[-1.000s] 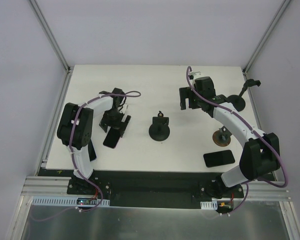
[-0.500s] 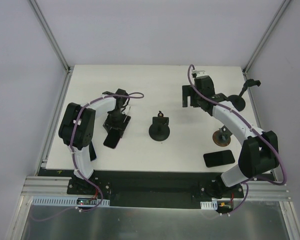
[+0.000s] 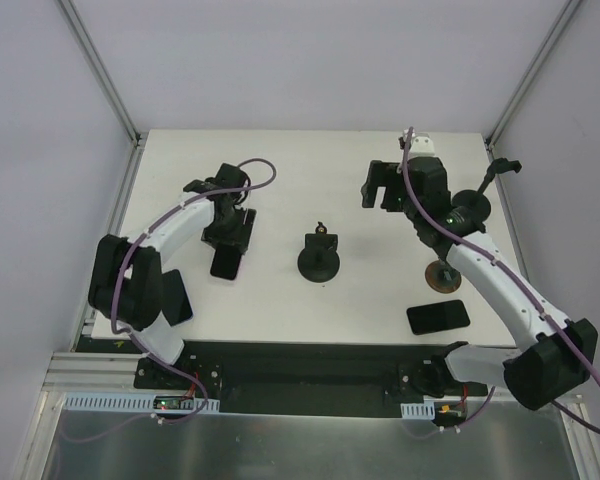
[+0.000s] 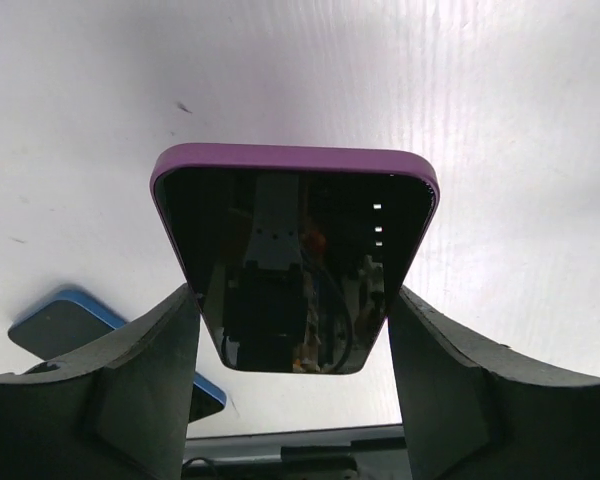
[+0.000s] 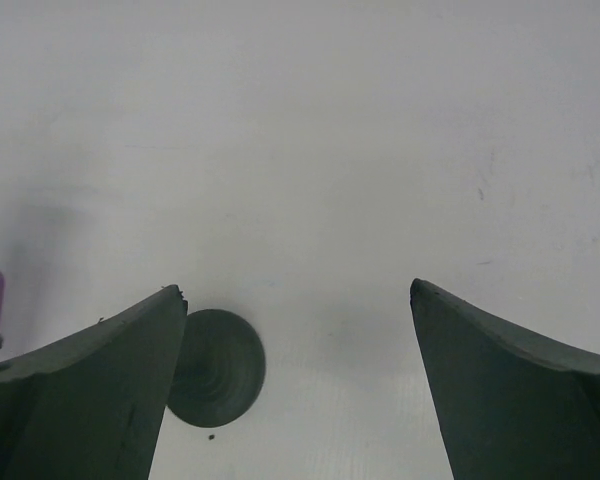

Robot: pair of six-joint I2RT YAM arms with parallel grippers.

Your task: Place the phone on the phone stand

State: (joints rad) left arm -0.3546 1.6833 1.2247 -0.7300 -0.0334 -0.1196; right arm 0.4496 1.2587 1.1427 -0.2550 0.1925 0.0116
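A phone in a purple case (image 3: 225,264) hangs from my left gripper (image 3: 229,224) at the left of the table. In the left wrist view the phone (image 4: 292,250) sits screen-up between both fingers (image 4: 145,370), above the white surface, and my left gripper (image 4: 291,295) is shut on its sides. The black phone stand (image 3: 320,258), a round base with a short post, is at the table's middle, to the right of the phone. My right gripper (image 3: 380,188) is open and empty at the back right. The right wrist view shows the stand's base (image 5: 218,367) by its left finger (image 5: 90,390).
A blue-cased phone (image 3: 176,297) lies under my left arm and shows in the left wrist view (image 4: 65,322). A black phone (image 3: 438,316) lies front right. A small stand (image 3: 443,276) and a larger one (image 3: 472,205) are at the right.
My left gripper has carried the purple phone a little toward the back, with the arm stretching out. My right gripper has moved up and slightly back, still open.
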